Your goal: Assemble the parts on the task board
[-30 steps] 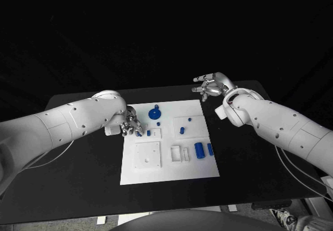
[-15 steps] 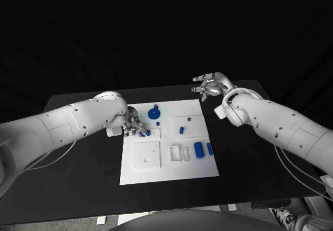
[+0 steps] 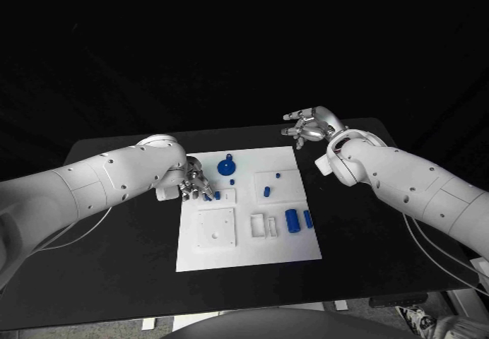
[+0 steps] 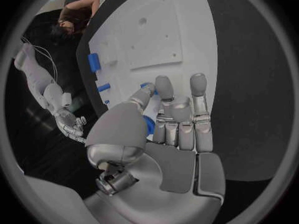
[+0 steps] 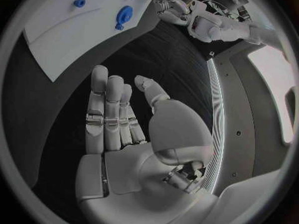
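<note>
Two hands — left hand (image 3: 193,185) on task board (image 3: 249,244), right hand (image 3: 311,127) apart.

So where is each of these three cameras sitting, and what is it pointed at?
Head view: on the robot's head, looking down at the black table and white board; both white arms reach in.
Left wrist view: behind the left hand, facing the board, fingers over a blue part.
Right wrist view: behind the right hand, open above the table beside the board.
Shared: all three show the board; the round blue part also appears in the right wrist view.
</note>
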Robot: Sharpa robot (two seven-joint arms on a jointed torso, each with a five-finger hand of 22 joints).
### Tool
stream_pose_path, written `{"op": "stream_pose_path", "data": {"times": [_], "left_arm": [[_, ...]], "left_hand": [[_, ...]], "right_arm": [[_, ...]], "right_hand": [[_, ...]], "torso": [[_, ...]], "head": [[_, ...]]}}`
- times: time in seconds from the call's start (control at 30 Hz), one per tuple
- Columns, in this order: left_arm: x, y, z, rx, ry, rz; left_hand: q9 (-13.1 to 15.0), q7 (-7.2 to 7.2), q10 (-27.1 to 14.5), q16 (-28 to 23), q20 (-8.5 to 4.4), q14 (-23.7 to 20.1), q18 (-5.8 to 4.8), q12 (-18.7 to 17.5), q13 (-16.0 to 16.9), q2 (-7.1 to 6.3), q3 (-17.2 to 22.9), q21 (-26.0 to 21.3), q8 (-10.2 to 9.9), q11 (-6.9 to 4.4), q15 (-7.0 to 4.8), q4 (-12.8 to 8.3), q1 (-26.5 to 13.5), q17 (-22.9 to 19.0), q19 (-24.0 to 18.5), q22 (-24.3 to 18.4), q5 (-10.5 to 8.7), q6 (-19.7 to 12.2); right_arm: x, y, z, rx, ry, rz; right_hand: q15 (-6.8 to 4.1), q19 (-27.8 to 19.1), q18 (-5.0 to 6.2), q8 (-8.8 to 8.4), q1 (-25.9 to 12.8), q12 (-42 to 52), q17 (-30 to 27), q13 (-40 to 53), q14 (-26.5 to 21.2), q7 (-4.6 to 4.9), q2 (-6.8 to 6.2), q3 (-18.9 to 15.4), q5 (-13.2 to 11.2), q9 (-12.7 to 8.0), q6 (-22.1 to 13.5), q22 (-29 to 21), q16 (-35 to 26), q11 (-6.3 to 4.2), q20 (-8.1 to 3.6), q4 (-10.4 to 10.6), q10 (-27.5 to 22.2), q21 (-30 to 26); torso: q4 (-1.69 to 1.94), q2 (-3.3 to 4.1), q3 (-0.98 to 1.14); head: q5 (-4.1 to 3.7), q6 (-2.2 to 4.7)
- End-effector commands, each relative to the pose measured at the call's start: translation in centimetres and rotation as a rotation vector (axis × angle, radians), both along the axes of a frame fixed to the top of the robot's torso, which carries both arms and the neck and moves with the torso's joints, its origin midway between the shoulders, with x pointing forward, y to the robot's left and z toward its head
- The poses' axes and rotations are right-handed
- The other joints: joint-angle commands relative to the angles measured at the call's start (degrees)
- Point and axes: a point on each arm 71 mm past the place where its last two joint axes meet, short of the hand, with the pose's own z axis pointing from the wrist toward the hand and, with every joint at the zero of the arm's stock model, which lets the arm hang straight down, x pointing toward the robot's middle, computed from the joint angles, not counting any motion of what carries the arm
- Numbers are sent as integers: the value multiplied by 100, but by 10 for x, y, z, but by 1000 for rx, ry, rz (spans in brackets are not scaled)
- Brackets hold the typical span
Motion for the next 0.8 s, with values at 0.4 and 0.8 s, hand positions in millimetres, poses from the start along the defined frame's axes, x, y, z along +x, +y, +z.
{"op": "stream_pose_path", "data": {"times": [0.4, 0.8], "left_arm": [[1, 13, 0, 27, -25, 31], [0, 11, 0, 21, -31, 28]], "left_hand": [[45, 19, 295, 118, 72, 151, 54, 252, -193, 213, 377, 158, 27, -23, 3, -397, 191, 258, 28, 110, 202, 123], [-17, -14, 302, 171, 109, 231, 80, 456, -524, 199, 326, 233, 35, -38, 6, -316, 194, 425, 42, 107, 101, 243]], "right_arm": [[0, 0, 0, -3, -2, 11], [0, 0, 0, -3, -2, 12]], "right_hand": [[-10, -45, 28, -36, -10, -34, -7, -6, -3, 20, -28, 34, 10, -9, -32, 8, -36, -3, -11, -11, 4, 15], [-9, -45, 28, -34, -22, -34, -8, -6, -3, 20, -28, 41, 15, -8, -25, 12, -37, -2, -10, -4, 6, 14]], "torso": [[3, 2, -6], [3, -1, -2]], "head": [[12, -26], [18, -17]]}}
